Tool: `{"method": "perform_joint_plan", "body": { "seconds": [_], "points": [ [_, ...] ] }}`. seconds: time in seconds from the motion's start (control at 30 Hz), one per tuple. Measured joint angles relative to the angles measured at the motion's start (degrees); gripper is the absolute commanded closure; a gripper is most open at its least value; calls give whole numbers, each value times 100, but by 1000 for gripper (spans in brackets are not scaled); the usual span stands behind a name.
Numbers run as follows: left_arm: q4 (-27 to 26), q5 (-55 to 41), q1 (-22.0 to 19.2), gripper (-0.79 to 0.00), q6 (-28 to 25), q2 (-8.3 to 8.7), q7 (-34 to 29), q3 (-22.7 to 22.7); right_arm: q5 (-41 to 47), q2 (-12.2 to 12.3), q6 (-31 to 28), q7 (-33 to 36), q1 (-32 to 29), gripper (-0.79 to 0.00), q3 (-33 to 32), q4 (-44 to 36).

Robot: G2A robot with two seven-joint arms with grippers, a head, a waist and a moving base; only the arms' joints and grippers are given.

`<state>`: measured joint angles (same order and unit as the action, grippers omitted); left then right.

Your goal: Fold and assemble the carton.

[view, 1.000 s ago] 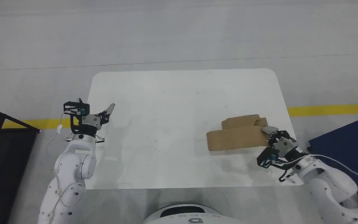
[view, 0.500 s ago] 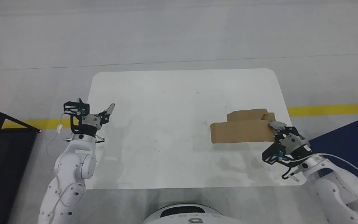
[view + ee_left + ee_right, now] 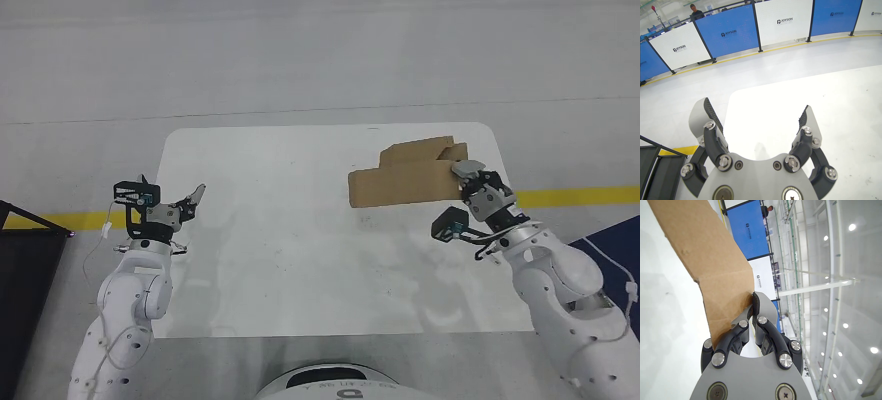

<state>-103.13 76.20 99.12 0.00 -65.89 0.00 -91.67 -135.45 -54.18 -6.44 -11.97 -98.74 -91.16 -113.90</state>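
— Right claw (image 3: pixel 462 170), what's it doing?
— Clamped on the right end of the flattened carton (image 3: pixel 400 180), with its forearm angled in over the near right corner of the bench (image 3: pixel 300 260).
— And the carton's line?
— Long axis runs across the bench, free end pointing to the robot's left.
— Left claw (image 3: pixel 195 193)?
— Fingers apart, hovering at the bench's left edge, pointing toward the far side.

We carry the carton (image 3: pixel 400 184) in our right jaws from the bench's (image 3: pixel 290 250) near right edge toward its far right corner.
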Motion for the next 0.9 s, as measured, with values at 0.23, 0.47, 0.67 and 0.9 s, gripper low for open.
{"method": "perform_joint_plan", "body": {
  "seconds": [0.23,0.47,0.67,0.9],
  "points": [
    [0,0,0,-785,0,0,0,0,-75,-28,85,77,276,0,213,90],
    [140,-832,-165,-785,-689,-32,-485,233,-34,-35,158,84,307,0,203,79],
    [391,-3210,-728,-785,-2211,-143,-1423,1116,-441,-106,932,58,1011,0,487,60],
    [861,-6840,-1312,-785,-3458,-203,-2830,1700,-1097,-297,1423,491,2119,0,1576,303]
  ]
}}
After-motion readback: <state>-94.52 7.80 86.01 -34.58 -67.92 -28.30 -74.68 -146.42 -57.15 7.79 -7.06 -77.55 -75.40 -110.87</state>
